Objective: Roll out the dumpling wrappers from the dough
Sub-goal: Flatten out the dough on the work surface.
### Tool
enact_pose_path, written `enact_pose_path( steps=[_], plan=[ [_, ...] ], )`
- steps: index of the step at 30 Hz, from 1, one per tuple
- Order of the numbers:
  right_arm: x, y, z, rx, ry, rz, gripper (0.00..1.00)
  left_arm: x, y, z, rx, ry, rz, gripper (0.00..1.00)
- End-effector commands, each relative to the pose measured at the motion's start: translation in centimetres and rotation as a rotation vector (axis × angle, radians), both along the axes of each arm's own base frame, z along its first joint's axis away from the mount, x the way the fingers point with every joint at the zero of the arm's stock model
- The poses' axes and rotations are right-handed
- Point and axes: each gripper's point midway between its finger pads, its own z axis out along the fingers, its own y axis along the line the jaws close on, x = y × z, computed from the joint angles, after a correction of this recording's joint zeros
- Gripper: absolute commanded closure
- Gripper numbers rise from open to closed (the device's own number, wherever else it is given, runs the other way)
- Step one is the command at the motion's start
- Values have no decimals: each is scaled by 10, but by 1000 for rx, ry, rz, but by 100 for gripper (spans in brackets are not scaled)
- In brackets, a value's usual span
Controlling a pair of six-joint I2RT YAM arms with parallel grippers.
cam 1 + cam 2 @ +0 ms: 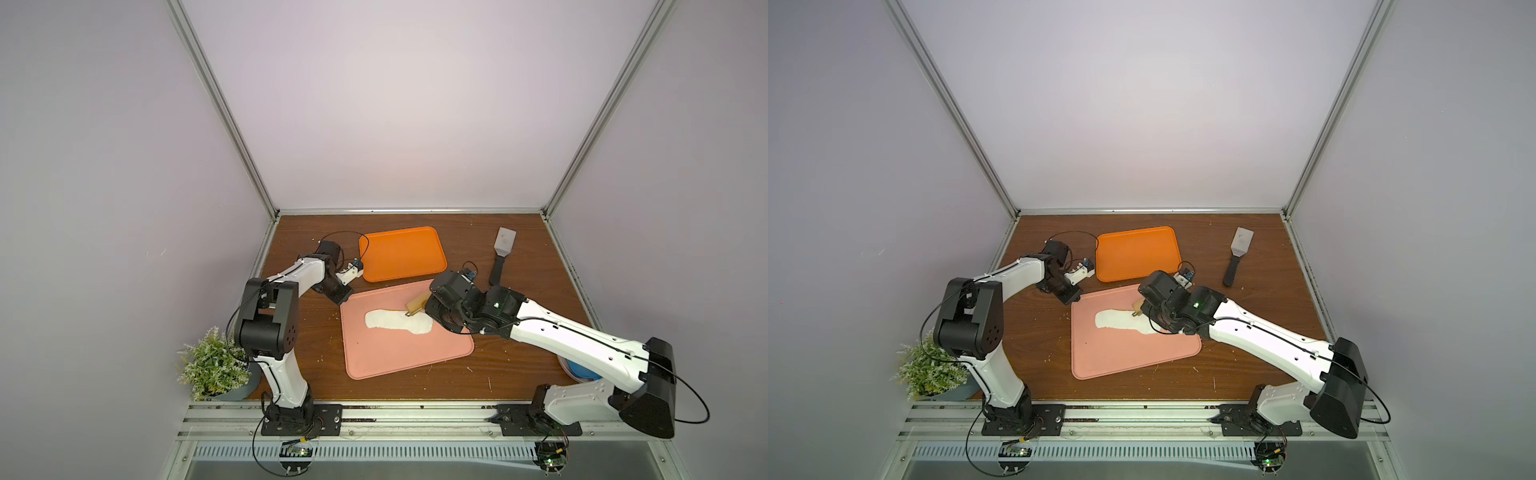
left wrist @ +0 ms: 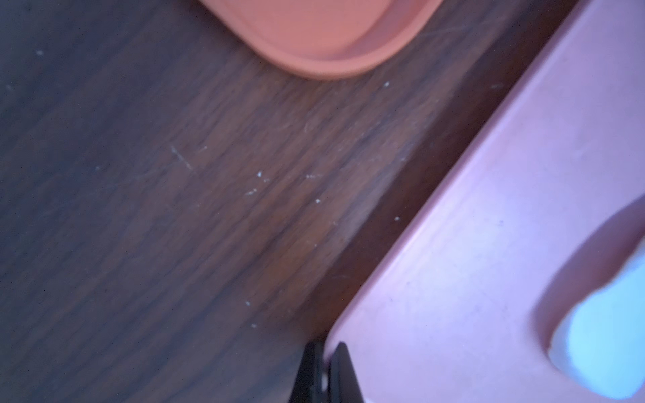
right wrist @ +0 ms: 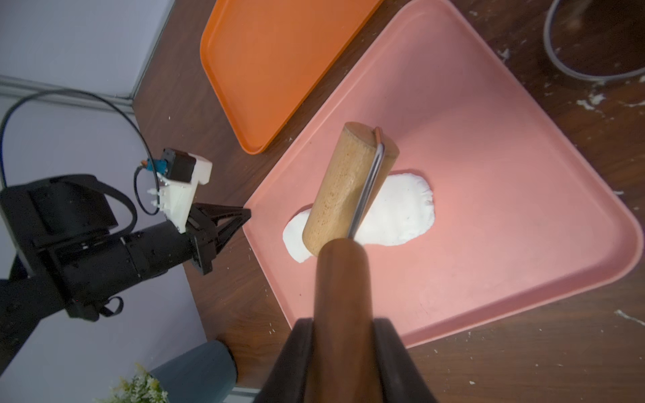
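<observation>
Dough is lying as a long white sheet on pink tray, mid-frame in both top views. Wooden roller is hanging above it, w/ my R gripper clamping its dark handle. My L gripper is pinching the tray's upper-left corner rim. Orange tray is sitting just above.

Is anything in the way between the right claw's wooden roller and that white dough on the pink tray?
Nothing visible is. The right gripper holds the rolling pin by its handle, and its wooden barrel is held above the dough on the pink tray, with no object between them.
</observation>
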Motion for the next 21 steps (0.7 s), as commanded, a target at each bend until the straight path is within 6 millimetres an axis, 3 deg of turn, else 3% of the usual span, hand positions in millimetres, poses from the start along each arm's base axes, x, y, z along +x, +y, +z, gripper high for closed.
enact_pose_path(
  steps=[1,8,15,21],
  plan=[
    [9,-3,14,76,-19,-118,100,-32,7,-65,52,156,14,100],
    [3,6,-12,57,104,-161,100,-32,7,-66,54,160,13,100],
    [16,25,-21,31,101,-150,100,-32,8,-66,54,158,13,100],
    [19,22,-36,8,115,-188,100,-32,8,-67,58,160,13,100]
  ],
)
